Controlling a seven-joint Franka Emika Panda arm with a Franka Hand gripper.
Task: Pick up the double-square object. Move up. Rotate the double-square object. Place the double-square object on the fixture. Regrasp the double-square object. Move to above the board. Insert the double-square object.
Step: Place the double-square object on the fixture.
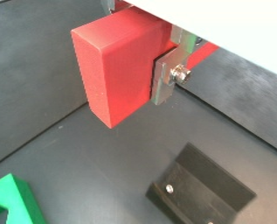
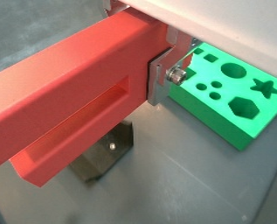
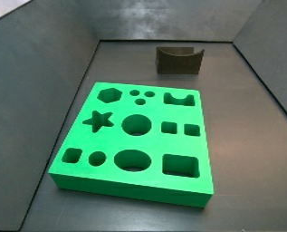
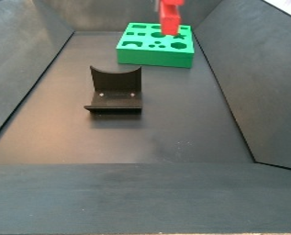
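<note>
The gripper [image 1: 164,74] is raised above the dark worktop [image 4: 123,138], its fingers [image 1: 164,77] closed on the red double-square object [image 1: 114,70]. In both wrist views a flat silver finger plate presses against the side of the red block [image 2: 76,96], which fills much of the picture and hangs clear of the floor. In a side view, the red object [image 4: 170,16] shows upright at the top edge, above the far green board [image 4: 158,46]; the gripper itself is out of that picture. The board [image 3: 139,136] lies flat, with star, hexagon, round and square cut-outs, all open. The dark fixture [image 4: 113,90] stands on the worktop well apart from the board, nearer the camera in that side view, with nothing on it. In a wrist view the fixture [image 1: 201,188] lies below the held block.
</note>
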